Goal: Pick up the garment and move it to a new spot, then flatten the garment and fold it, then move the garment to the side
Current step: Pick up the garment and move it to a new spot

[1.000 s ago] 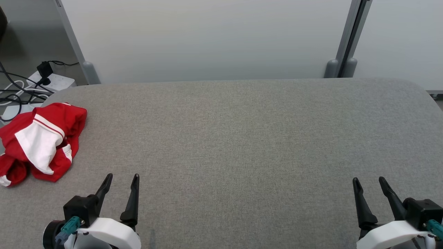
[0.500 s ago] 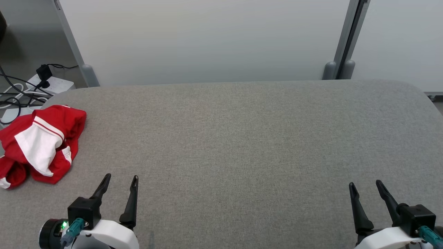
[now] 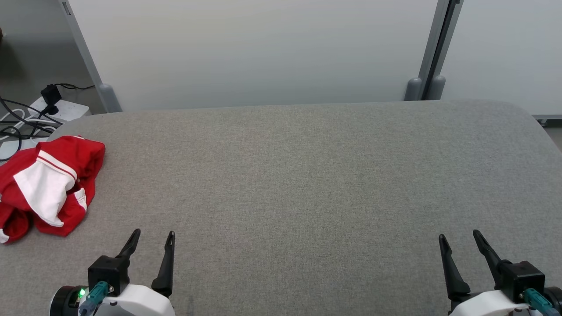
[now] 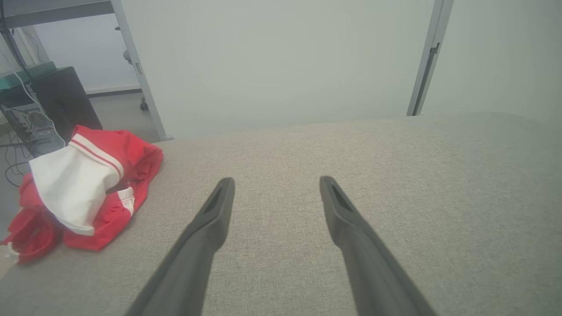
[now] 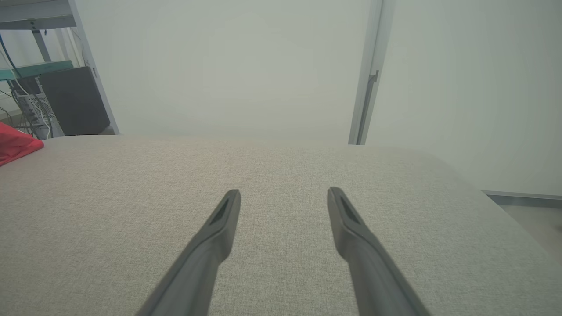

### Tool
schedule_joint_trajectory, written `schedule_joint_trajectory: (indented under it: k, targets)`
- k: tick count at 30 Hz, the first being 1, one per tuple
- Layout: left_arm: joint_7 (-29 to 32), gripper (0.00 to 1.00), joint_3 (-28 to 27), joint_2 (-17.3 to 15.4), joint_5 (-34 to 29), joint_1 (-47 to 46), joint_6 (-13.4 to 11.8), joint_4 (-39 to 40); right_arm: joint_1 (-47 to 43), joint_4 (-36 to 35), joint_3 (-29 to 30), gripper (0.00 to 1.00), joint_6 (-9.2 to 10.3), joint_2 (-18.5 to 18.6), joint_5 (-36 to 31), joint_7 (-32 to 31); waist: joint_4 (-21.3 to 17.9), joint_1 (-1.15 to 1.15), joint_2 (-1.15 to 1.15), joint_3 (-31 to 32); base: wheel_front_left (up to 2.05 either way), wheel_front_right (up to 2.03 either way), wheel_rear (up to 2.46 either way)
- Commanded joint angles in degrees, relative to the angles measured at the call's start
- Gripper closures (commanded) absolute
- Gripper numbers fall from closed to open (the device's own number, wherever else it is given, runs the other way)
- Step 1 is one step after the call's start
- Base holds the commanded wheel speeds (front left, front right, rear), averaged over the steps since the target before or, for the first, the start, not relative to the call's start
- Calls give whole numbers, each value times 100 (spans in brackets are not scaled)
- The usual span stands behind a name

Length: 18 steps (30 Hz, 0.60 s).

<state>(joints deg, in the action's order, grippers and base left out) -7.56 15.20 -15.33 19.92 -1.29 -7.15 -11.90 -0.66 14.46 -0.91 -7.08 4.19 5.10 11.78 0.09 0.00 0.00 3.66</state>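
Note:
A crumpled red and white garment [image 3: 46,188] lies at the far left edge of the grey table [image 3: 307,175]; part of it hangs past the edge. In the left wrist view the garment [image 4: 83,188] sits up and left of the fingers. My left gripper [image 3: 153,235] hovers open at the lower left, to the right of and nearer than the garment, with nothing between its fingers [image 4: 210,219]. At the lower right my right gripper [image 3: 459,237] is open and empty, far from the garment. A red corner of the garment [image 5: 15,145] shows at the left edge of the right wrist view.
A white partition wall [image 3: 263,48] with grey posts [image 3: 423,83] stands behind the table. A power strip with black cables [image 3: 39,114] lies on the floor beyond the table's left corner. A dark computer case [image 4: 66,101] stands further left.
The head camera has swung slightly, so the whole picture has shifted left. Both grippers sit a little lower in the view and stay open. The garment lies as before.

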Motion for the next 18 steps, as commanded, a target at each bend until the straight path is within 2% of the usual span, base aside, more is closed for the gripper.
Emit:
schedule_joint_trajectory:
  k: [1,12,18]
  targets:
    - [5,0,-239,-101,40,-189,-80,113,105,-95,-138,0,-41,61,31,81,0,0,0,0,0,0,0]
    - [62,0,-229,-94,113,-187,-148,97,129,-74,-130,0,-41,68,111,72,48,0,0,-17,0,0,0]
    - [68,0,-234,-94,148,-255,-174,71,131,-113,-147,0,-41,80,155,68,299,0,0,-22,0,0,0]
